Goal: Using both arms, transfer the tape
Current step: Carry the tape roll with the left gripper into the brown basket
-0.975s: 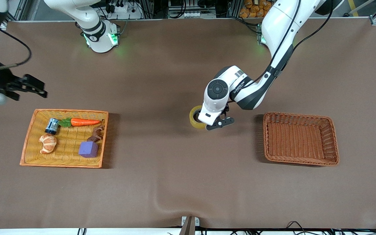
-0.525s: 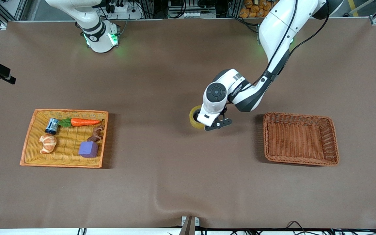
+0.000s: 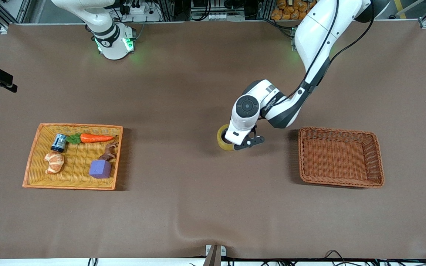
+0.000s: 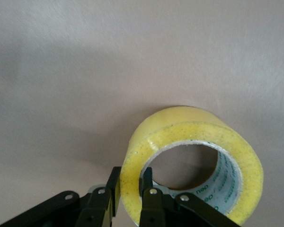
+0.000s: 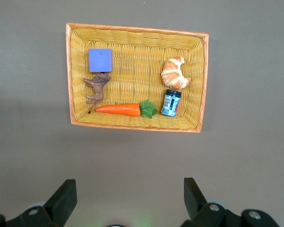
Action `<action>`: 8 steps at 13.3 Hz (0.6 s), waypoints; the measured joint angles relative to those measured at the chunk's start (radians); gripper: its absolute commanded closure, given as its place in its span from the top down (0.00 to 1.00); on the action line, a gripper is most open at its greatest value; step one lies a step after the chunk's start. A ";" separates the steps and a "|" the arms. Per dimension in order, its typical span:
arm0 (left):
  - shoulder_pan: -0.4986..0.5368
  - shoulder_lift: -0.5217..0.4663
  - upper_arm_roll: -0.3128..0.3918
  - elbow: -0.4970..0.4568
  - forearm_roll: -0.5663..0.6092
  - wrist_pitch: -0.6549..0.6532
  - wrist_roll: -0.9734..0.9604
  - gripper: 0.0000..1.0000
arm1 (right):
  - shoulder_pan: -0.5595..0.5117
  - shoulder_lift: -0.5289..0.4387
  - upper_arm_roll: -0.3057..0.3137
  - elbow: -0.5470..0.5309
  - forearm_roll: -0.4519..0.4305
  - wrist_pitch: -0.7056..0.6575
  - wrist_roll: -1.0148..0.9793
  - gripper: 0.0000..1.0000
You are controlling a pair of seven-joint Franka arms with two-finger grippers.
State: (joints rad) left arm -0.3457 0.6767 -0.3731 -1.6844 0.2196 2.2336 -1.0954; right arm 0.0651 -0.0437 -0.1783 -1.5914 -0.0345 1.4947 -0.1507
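The tape (image 3: pixel 223 139) stands near the middle of the desk (image 3: pixel 198 207), between the yellow basket (image 3: pixel 31 162) and the brown basket (image 3: pixel 340 183). The left tool (image 4: pixel 130 189) has clamped down on the roll's wall, one finger inside the core and one outside (the roll sits tilted). The right tool (image 5: pixel 130 196) hangs spread wide at the left edge of the desk, beyond the yellow basket, holding nothing, its arm waiting at that end of the desk.
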 measured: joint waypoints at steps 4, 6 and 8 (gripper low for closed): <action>0.133 -0.159 0.002 0.026 0.002 -0.147 0.126 0.00 | 0.003 0.002 0.001 -0.003 0.001 0.018 0.001 1.00; 0.232 -0.246 0.003 0.021 0.002 -0.223 0.272 0.00 | -0.006 0.003 -0.007 -0.007 0.013 0.021 0.000 1.00; 0.340 -0.287 0.005 0.006 0.002 -0.246 0.433 0.00 | -0.007 0.003 -0.008 -0.010 0.024 0.022 0.001 1.00</action>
State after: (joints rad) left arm -0.0058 0.3897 -0.3685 -1.6784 0.2221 1.9877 -0.6620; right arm 0.0584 -0.0409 -0.1858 -1.6016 -0.0106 1.5167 -0.1500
